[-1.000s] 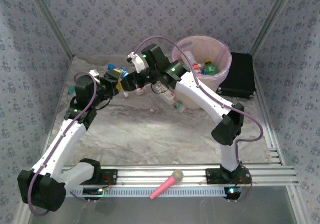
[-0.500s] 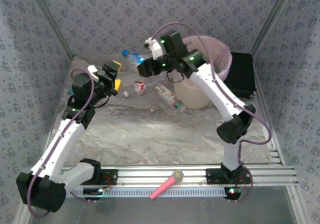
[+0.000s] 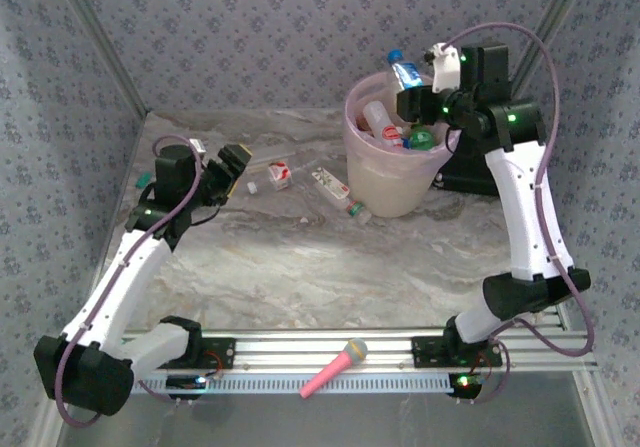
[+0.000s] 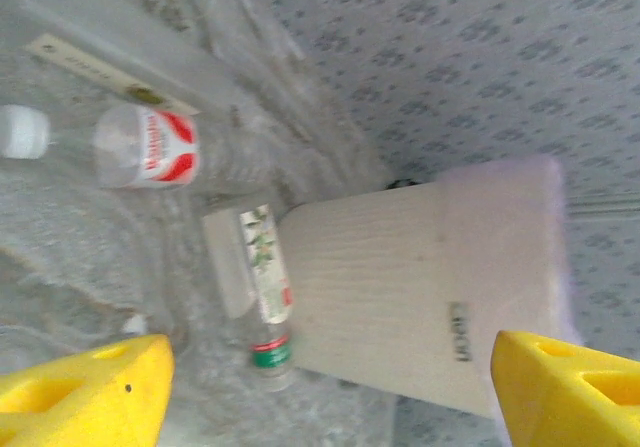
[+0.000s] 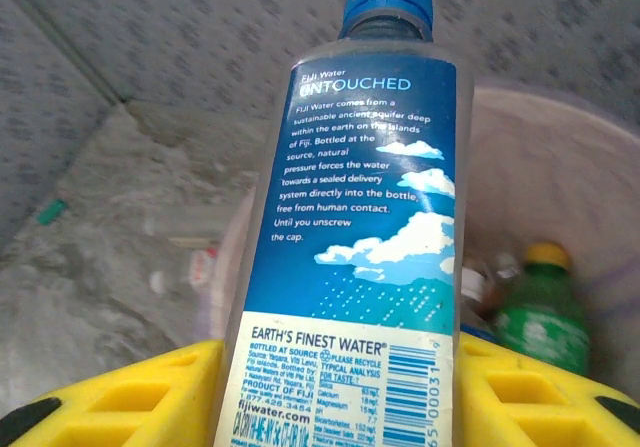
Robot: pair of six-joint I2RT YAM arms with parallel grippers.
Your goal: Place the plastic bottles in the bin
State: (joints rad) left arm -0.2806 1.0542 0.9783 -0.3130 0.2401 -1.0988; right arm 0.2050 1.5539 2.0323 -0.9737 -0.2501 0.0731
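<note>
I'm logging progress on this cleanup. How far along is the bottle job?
Done: several plastic bottles, including a green bottle, lie inside the tall cream-white bin with its pink liner. In hand: the right gripper is shut on a clear blue-capped, blue-labelled bottle above the bin. Left: at least two bottles on the table, a red-labelled bottle and a green-capped bottle beside the bin; the left gripper is open.

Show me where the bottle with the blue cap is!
The blue-capped bottle is up in the right gripper, held over the far rim of the bin, at the top right of the overhead view.
</note>
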